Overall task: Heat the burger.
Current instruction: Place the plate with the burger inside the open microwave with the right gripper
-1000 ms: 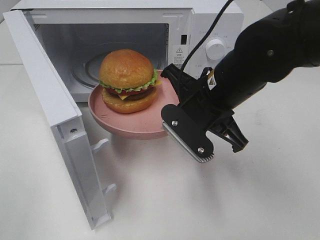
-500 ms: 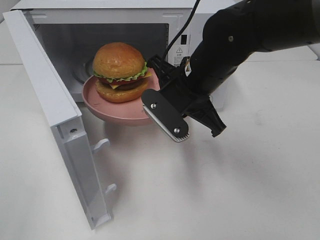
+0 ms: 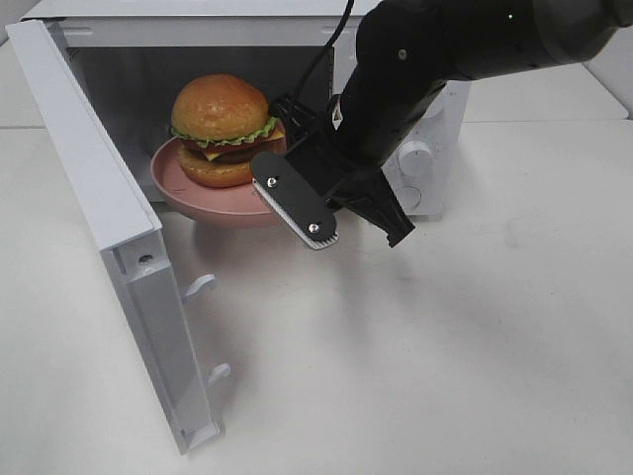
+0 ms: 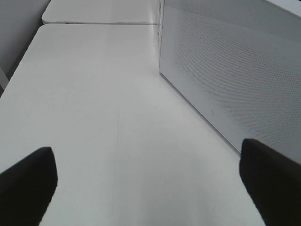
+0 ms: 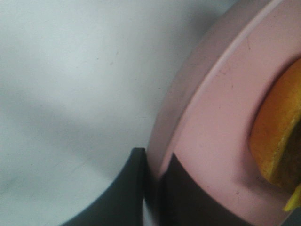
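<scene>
The burger (image 3: 220,124), with glossy buns, lettuce and cheese, rides on a round pink plate (image 3: 193,193). My right gripper (image 3: 277,148) is shut on the plate's near rim and holds it just above the floor of the open microwave (image 3: 129,79), partly inside its mouth. In the right wrist view the fingers (image 5: 127,193) pinch the pink plate's rim (image 5: 211,117), with the burger's bun (image 5: 277,141) at the edge. My left gripper (image 4: 149,181) hangs open and empty beside the microwave's outer wall (image 4: 235,70).
The microwave's white door (image 3: 99,208) stands swung out to the left, with its latch hooks sticking out to the right. A control knob (image 3: 415,156) shows behind my right arm. White tabletop (image 3: 445,376) spreads out in front and to the right.
My right arm has carried the plate and burger leftward and back, deeper into the microwave's opening. The left gripper has stayed where it was.
</scene>
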Available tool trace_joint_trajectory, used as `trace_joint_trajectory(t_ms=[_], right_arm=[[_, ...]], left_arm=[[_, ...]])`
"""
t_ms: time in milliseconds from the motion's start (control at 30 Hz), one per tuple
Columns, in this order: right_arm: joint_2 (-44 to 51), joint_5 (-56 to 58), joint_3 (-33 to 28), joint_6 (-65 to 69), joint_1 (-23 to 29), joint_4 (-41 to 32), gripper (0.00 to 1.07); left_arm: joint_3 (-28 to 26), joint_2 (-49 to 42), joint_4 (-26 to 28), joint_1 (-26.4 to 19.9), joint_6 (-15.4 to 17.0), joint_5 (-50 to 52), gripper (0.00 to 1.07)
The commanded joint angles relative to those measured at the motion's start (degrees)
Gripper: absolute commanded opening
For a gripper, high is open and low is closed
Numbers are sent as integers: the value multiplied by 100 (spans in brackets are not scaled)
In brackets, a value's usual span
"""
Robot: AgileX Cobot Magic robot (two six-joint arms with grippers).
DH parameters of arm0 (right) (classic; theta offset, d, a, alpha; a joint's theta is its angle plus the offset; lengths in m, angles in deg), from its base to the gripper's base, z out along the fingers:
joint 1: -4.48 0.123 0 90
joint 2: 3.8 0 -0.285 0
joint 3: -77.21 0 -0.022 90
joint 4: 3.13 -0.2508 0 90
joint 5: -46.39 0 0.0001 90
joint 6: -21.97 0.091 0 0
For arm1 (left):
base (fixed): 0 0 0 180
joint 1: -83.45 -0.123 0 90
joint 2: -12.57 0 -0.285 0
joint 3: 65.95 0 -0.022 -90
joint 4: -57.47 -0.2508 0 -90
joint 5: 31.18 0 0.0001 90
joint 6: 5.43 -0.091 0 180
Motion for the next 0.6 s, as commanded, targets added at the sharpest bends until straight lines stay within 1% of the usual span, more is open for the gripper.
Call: trace_joint_trajectory(t_ms=[33, 100, 167, 200, 267, 333, 367, 467, 600], right_arm=[[-132, -304, 367, 212, 11, 6, 1], [-183, -304, 430, 258, 11, 6, 1], [-390, -292, 693, 521, 11, 6, 1], [-390, -292, 693, 521, 11, 6, 1], [-544, -264, 894, 682, 11, 17, 1], [-596, -235, 963, 682, 11, 23, 1], [-693, -183, 1100, 682, 11, 23, 1], [-745, -155, 1175, 688, 11, 23, 1], [-1003, -103, 1524, 739, 11, 34, 2]], left_arm=[[11, -92, 11, 17, 17, 34, 103], [11, -92, 11, 17, 17, 34, 103], [11, -92, 11, 17, 17, 34, 103], [11, -92, 11, 17, 17, 34, 103], [11, -92, 11, 17, 17, 34, 103], [11, -92, 11, 17, 17, 34, 103], [11, -92, 11, 17, 17, 34, 103], [11, -92, 11, 17, 17, 34, 103], [11, -92, 11, 17, 17, 34, 103]])
